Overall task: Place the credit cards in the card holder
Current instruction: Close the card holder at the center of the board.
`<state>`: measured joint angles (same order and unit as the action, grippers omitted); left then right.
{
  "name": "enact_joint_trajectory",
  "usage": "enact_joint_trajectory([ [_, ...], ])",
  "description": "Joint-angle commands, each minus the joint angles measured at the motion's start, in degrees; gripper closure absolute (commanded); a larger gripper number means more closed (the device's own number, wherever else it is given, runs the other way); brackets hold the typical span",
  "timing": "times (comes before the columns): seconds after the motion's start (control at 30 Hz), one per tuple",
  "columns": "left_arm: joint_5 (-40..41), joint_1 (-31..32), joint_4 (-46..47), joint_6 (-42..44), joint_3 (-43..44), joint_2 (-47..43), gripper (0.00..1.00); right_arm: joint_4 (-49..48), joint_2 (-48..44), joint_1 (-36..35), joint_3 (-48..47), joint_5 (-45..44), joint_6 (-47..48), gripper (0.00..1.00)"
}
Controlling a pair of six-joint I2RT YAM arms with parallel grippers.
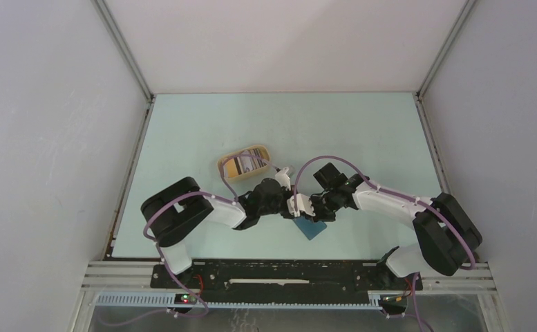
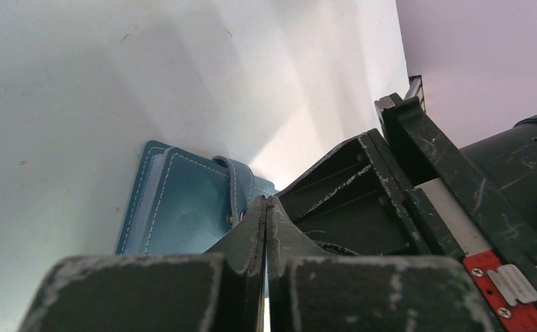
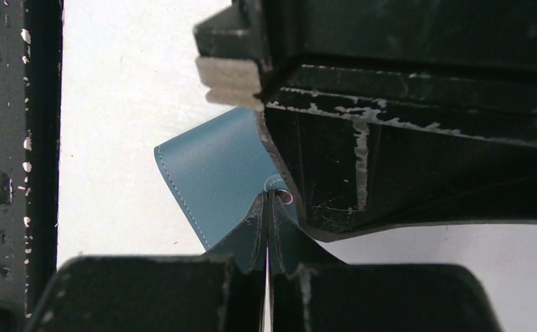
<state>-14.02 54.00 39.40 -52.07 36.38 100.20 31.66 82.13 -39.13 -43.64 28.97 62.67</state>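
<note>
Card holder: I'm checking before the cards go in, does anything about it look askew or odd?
The card holder lies on the table, skewed to its near edge, folded shut. The left gripper and right gripper, both shut, crowd together at its snap strap. No damage shows.

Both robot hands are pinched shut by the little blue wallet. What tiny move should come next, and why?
Probably tug the strap loose so the card holder opens. It looks closed, with the strap across it, and the left gripper and right gripper are both shut close to it. The credit cards lie in the tray.
</note>
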Motion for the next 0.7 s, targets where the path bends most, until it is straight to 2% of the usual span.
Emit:
enact_joint_trajectory([
  [0.0,-1.47,0.41,2.15,-0.92,0.98,1.74,1.0,0.42,1.62,-0.42,-0.31,-1.14,-0.54,1.0],
  [0.43,1.37,1.28,-10.47,1.73,3.95,3.2,1.0,0.84,2.08,-0.42,-0.66,-1.3,-0.71,1.0],
  [0.67,1.47,2.05,-12.95,2.55,3.44,3.5,1.0,0.85,2.42,-0.41,-1.04,-1.71,-1.23,1.0],
])
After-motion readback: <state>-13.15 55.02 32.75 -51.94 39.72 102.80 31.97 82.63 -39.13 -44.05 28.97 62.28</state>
